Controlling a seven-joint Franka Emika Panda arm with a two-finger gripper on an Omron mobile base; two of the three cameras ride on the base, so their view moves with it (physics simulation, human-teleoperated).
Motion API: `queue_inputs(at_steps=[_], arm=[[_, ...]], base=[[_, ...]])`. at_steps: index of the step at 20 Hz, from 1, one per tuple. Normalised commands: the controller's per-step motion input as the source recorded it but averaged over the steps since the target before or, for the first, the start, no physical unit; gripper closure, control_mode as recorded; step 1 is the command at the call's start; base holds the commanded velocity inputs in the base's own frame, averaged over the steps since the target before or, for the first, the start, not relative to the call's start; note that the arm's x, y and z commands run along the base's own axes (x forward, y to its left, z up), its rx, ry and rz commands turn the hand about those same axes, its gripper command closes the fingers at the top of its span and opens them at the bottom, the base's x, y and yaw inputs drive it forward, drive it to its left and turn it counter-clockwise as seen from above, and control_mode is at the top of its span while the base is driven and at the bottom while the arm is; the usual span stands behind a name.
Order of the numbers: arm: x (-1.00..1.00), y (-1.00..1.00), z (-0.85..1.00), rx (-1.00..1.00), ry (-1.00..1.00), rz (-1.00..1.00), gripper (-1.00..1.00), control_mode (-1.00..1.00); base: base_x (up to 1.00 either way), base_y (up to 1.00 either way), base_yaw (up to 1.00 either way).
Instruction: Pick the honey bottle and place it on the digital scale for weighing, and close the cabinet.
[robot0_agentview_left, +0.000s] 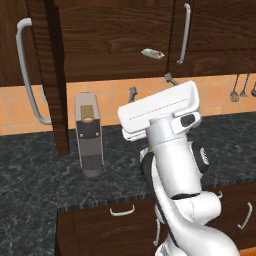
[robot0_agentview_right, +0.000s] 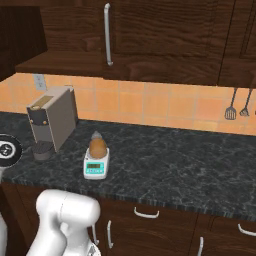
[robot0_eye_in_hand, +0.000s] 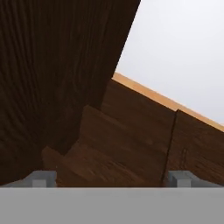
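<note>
The amber honey bottle (robot0_agentview_right: 97, 144) stands upright on the small white digital scale (robot0_agentview_right: 96, 168), on the dark counter right of the coffee machine. The dark brown wall cabinet (robot0_agentview_left: 115, 40) has its left door (robot0_agentview_left: 55, 75) swung out towards me, and its long silver handle (robot0_agentview_left: 25, 70) faces left. My gripper (robot0_agentview_left: 151, 86) is raised in front of the cabinet's lower edge, right of the open door and above the counter. It is open with nothing between its fingers. In the hand view the gripper (robot0_eye_in_hand: 111, 178) looks at dark cabinet wood, with its fingertips (robot0_eye_in_hand: 41, 178) wide apart.
A tall grey-and-black coffee machine (robot0_agentview_left: 89, 132) stands on the counter below the open door. A small pale tube (robot0_agentview_left: 152, 53) shows at the cabinet front. Utensils (robot0_agentview_right: 237, 107) hang on the tiled wall at the right. Drawers (robot0_agentview_left: 122, 212) with short handles sit under the counter.
</note>
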Motion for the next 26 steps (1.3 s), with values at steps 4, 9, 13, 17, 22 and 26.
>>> queue_inputs(at_steps=[4, 9, 13, 17, 22, 26], arm=[[-0.66, 1.0, -0.32, 0.01, -0.23, 0.0, -1.0, -1.0], [-0.91, 0.96, -0.43, 0.05, -0.07, 0.0, -1.0, -1.0], [-0.79, 0.74, -0.84, 0.02, 0.0, 0.0, -1.0, -1.0], [0.0, 0.31, -1.0, 0.0, 0.01, 0.0, -1.0, -1.0], [0.01, 0.93, -0.57, 0.04, -0.03, 0.0, -1.0, -1.0], [0.02, 0.79, -0.62, 0.08, 0.01, 0.0, -1.0, -1.0]], base=[[0.0, 0.0, 0.0], [0.0, 0.0, 0.0], [0.0, 0.0, 0.0], [0.0, 0.0, 0.0], [0.0, 0.0, 0.0], [0.0, 0.0, 0.0]])
